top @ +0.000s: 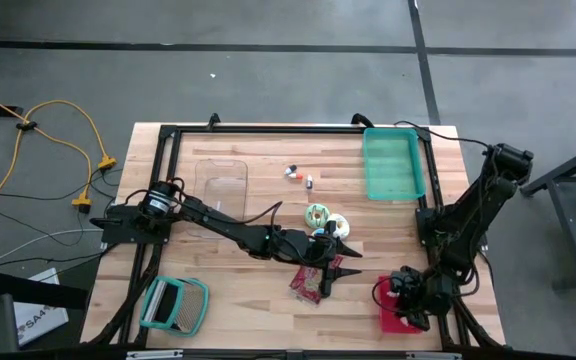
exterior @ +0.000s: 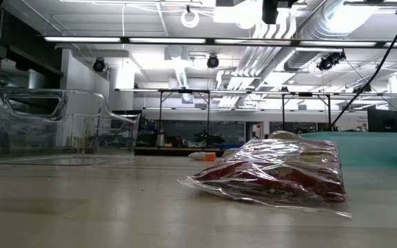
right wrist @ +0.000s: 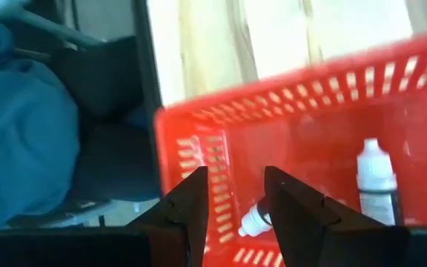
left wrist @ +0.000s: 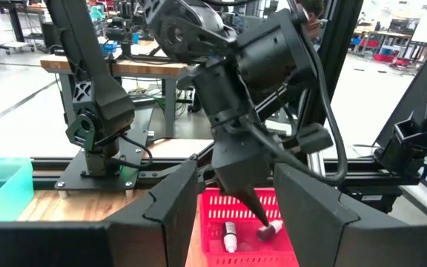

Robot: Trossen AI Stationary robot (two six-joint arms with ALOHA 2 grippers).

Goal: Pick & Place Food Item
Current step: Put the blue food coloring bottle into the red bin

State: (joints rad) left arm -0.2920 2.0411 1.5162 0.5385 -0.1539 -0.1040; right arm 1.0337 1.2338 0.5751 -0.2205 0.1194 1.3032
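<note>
Right hand released above red basket, small bottle just beneath

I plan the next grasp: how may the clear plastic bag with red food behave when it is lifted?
The clear plastic bag with red food lies slumped and crinkled, so it probably sags. Its glossy film may slip. It looks light.

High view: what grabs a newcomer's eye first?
The right gripper hangs open over the red slotted plastic basket at the table's near right corner, small white dropper bottles inside. Mid-table, the left gripper hovers open above a clear bag of red food.
</note>
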